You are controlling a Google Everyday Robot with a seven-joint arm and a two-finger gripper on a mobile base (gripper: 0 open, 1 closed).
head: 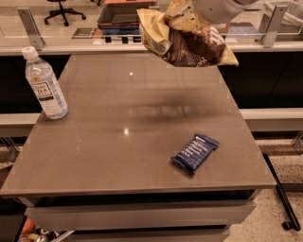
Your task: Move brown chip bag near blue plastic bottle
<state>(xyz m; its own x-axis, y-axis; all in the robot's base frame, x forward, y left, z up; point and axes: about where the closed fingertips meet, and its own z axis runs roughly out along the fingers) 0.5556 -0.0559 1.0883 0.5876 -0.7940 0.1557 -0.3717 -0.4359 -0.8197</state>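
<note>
The brown chip bag (185, 41) hangs crumpled in the air above the far edge of the table, right of centre. My gripper (201, 13) comes in from the top edge and is shut on the bag's top; only its white body shows. The bag casts a shadow on the table below it. The blue plastic bottle (45, 84) stands upright with its white cap on, at the table's far left edge, well to the left of the bag.
A small dark blue wrapped bar (195, 153) lies on the grey table (118, 156) towards the front right. A counter with metal posts (28, 26) and a tray (120, 16) runs behind the table.
</note>
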